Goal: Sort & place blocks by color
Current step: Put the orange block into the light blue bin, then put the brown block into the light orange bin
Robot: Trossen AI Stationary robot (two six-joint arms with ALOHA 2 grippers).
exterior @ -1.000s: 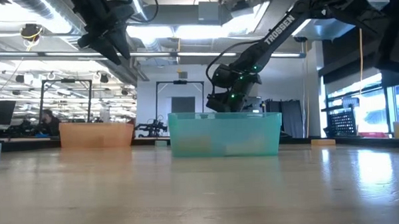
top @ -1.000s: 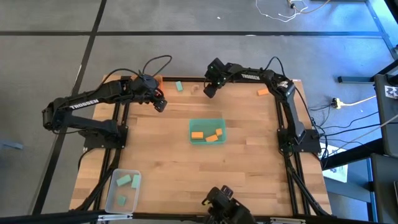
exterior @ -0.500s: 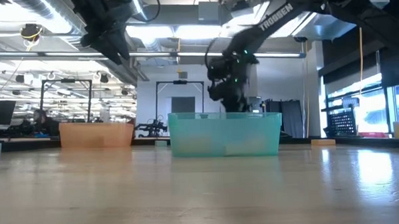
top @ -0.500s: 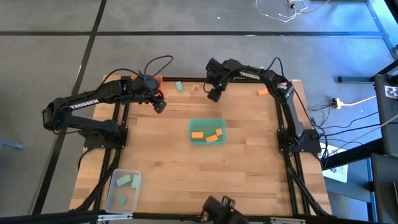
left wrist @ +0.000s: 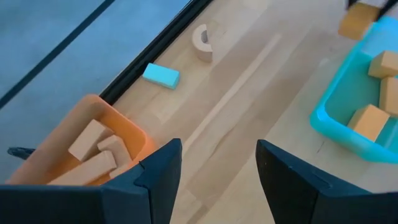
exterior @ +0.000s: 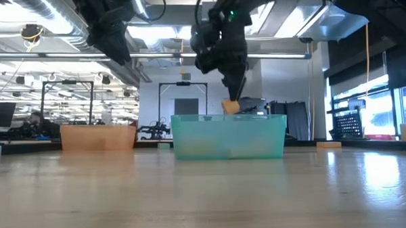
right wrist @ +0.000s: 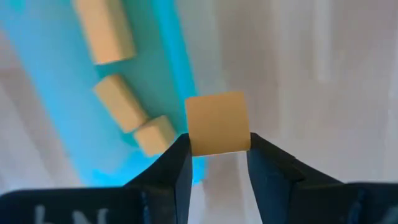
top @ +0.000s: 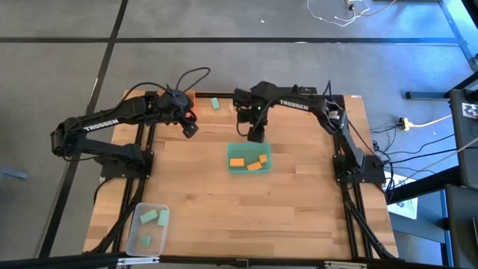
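I see the wooden worktop (top: 194,187) with the green tray (top: 249,158) near its middle, my landmark. Three orange blocks (top: 255,164) lie inside it. A clear tray (top: 146,226) with mint-green blocks (top: 151,217) sits well away from the green tray, by the near left corner. An orange tray (left wrist: 87,152) holding pale wood blocks (left wrist: 93,149) stands at the far edge, left of the green tray. My right claw (right wrist: 217,163) hangs just above the green tray's far rim, clenched on an orange block (right wrist: 217,122). My left claw (left wrist: 214,180) hovers to the tray's far left beside the orange tray, released and carrying nothing. Beyond the green tray, near the far edge, lie a mint-green block (left wrist: 161,75) and a pale arch-shaped block (left wrist: 202,43).
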